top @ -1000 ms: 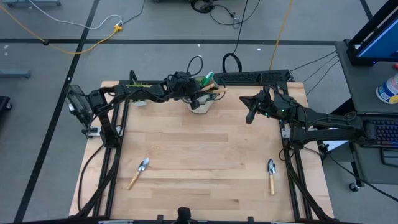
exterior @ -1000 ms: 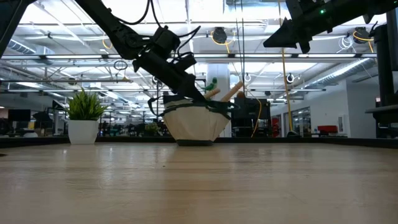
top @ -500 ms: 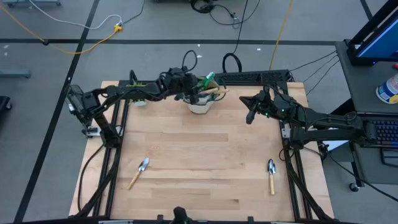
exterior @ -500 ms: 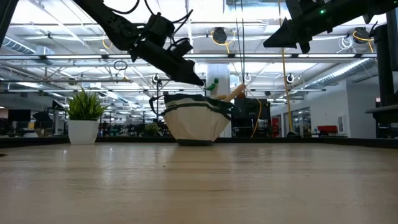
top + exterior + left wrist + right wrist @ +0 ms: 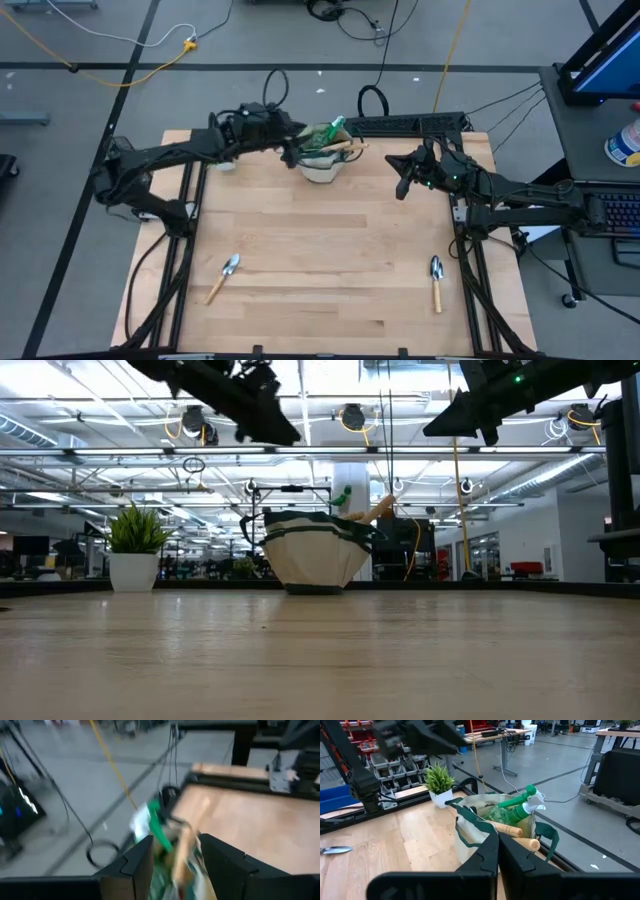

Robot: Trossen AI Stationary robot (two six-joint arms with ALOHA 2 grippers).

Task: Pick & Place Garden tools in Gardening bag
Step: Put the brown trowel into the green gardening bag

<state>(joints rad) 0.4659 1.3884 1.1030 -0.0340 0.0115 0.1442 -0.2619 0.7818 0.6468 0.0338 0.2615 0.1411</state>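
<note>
free: desk [image 5: 330,250] middle, between both trowels | blocked: far edge by gardening bag [image 5: 322,165], potted plant [image 5: 135,550]

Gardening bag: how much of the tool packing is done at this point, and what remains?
Done: the gardening bag already holds a green spray bottle and wooden-handled tools. In hand: nothing; the left gripper is beside the bag with empty, parted fingers, and the right gripper waits shut. Left: two trowels on the table.
</note>
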